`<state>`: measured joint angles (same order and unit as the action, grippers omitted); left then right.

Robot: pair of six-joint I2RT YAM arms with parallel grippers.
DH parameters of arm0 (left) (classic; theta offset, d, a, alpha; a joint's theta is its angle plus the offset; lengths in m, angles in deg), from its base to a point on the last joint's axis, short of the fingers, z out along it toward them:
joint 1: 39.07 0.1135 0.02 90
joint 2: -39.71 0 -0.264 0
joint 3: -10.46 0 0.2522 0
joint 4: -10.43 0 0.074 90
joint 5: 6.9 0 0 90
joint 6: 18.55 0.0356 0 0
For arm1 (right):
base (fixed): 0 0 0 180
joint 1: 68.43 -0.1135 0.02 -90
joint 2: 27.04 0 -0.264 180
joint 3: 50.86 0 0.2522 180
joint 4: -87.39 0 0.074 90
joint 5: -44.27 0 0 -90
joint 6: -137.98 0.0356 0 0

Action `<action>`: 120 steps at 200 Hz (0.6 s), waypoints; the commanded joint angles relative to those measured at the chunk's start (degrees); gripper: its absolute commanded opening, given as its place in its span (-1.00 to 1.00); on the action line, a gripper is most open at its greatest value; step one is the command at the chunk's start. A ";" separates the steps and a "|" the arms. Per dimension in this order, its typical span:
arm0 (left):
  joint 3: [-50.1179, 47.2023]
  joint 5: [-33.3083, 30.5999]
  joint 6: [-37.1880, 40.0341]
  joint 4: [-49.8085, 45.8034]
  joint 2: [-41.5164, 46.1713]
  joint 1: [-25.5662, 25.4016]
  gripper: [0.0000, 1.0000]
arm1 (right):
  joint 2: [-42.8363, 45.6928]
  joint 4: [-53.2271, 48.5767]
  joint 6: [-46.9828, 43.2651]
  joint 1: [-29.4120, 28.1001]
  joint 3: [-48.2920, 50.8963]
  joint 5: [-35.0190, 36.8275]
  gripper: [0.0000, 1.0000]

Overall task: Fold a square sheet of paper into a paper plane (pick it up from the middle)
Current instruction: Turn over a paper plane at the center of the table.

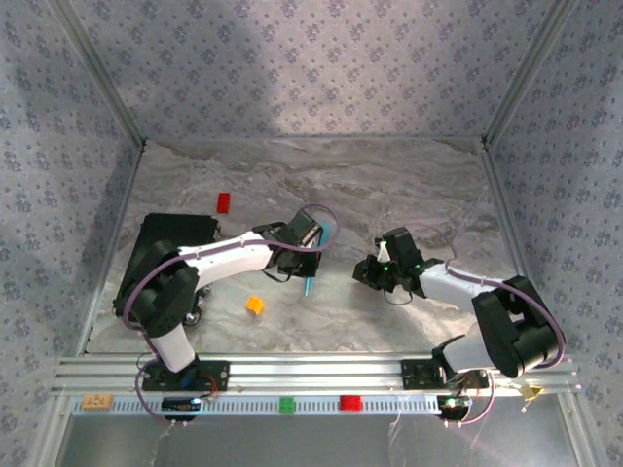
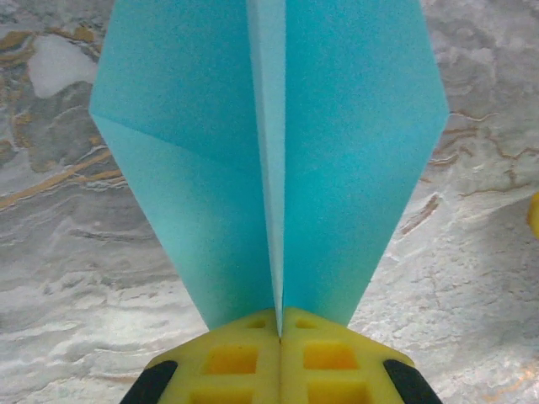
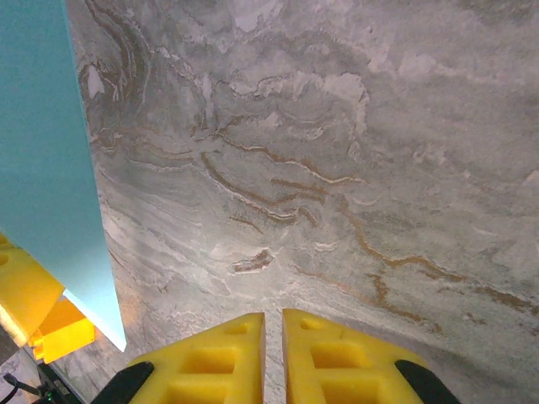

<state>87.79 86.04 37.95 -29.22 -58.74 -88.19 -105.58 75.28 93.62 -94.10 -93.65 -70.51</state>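
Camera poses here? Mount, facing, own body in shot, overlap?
Top external: above and behind the bases, looking down on the marble table; both arms, left gripper and right gripper show.
Left wrist: looks along its yellow fingers, shut on the paper plane.
Right wrist: looks down at the table past its own nearly shut, empty fingers.
Shared: the right wrist view catches the paper plane and a left gripper finger at its left edge.

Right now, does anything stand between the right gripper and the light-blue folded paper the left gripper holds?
Nothing visible does: bare marble tabletop separates the right gripper from the light-blue folded paper.
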 commanded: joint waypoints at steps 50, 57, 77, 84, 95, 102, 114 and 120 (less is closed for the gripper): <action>2.08 -2.39 0.36 -3.72 -2.31 -1.27 -0.92 | -0.99 -0.82 0.24 -0.67 -1.15 0.89 -0.71; 2.11 -2.26 0.38 -3.70 -2.40 -1.29 -0.90 | -1.00 -0.79 0.24 -0.68 -1.26 0.93 -0.71; 2.24 -1.87 0.41 -3.65 -2.69 -1.24 -0.88 | -1.09 -0.82 0.24 -0.71 -1.20 0.88 -0.70; 2.31 -1.71 0.43 -3.67 -2.79 -1.24 -0.88 | -1.16 -0.77 0.24 -0.76 -1.29 0.98 -0.70; 2.43 -1.44 0.45 -3.66 -3.05 -1.27 -0.87 | -1.13 -0.78 0.32 -0.86 -1.18 1.12 -0.70; 2.43 -1.45 0.46 -3.73 -3.13 -1.28 -0.86 | -1.04 -0.73 0.43 -0.85 -1.12 1.28 -0.70; 2.49 -1.32 0.48 -3.68 -3.30 -1.24 -0.83 | -1.02 -0.68 0.56 -0.90 -1.16 1.48 -0.70; 2.48 -1.36 0.54 -3.64 -3.28 -1.24 -0.82 | -1.04 -0.64 0.57 -0.88 -1.20 1.42 -0.70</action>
<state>88.32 84.72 37.95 -31.62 -61.30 -89.07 -106.17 75.28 93.65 -94.56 -93.70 -70.29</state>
